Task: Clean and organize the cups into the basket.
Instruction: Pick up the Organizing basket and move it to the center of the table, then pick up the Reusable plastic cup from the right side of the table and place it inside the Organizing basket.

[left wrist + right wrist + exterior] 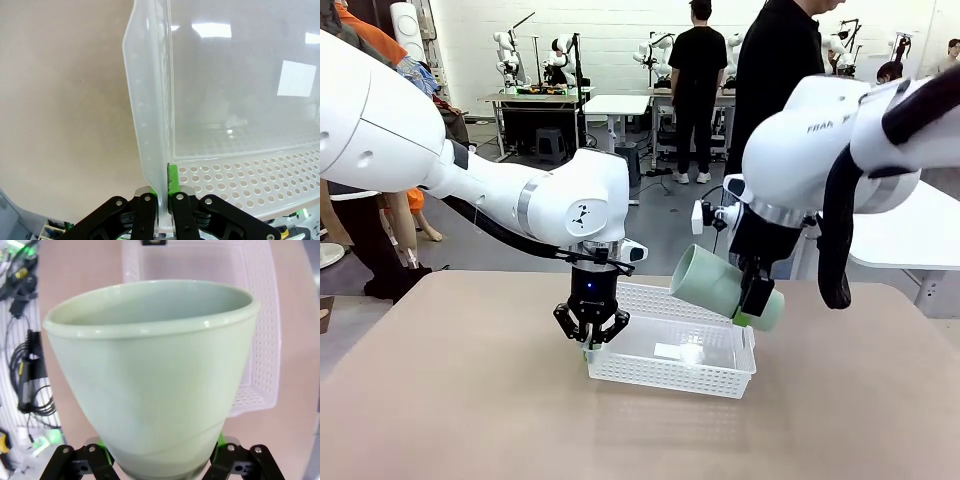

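Robot lab with a tan desk (470, 400): one arm steadies a basket while the other carries a cup over it.

Left fingers (172, 181) are pressed together on the thin end wall of the white perforated basket (670, 385), pinning it at its near-left corner. Right fingers (757, 293) clamp the base of a mint-green cup (715, 280), held tilted in the air, mouth up and to the left, just above the basket's far-right corner. The basket floor looks bare but for a small flat white object, so the task seems to be at an early stage: this cup is not yet laid inside.
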You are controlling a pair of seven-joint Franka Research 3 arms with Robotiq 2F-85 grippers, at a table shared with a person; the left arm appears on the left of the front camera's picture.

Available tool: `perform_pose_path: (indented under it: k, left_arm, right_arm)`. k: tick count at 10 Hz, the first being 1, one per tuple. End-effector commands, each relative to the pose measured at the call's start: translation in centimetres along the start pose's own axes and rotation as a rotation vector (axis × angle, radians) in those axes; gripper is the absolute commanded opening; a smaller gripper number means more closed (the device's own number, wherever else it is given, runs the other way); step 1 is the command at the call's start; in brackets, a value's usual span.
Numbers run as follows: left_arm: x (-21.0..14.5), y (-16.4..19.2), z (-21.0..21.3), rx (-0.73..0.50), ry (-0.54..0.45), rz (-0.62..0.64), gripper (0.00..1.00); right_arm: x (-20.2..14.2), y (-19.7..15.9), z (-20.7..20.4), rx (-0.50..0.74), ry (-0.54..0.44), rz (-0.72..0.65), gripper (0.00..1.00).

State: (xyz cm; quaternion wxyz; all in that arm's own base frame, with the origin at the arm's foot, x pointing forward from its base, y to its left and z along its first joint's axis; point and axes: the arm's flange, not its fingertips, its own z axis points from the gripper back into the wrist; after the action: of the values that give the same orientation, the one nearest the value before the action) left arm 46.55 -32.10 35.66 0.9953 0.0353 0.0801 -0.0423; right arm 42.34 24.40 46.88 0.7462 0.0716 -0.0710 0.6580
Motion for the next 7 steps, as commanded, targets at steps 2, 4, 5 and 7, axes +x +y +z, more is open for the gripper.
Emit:
perform_pose_path:
  k: [2,4,5,7]
  left_arm:
    - [0.0,0.4,-0.3,0.007,0.006,-0.002,0.00]
    - [0.0,0.4,-0.3,0.007,0.006,-0.002,0.00]
    - [0.0,0.4,-0.3,0.007,0.006,-0.002,0.00]
    - [0.0,0.4,-0.3,0.007,0.006,-0.002,0.00]
  right_arm:
    - [-1.5,-1.2,2.1,0.019,-0.017,0.043,0.81]
    - [0.1,-0.1,1.0,0.022,0.001,0.014,0.81]
    - [0.1,-0.1,1.0,0.022,0.001,0.014,0.81]
    - [0.1,-0.1,1.0,0.022,0.001,0.014,0.81]
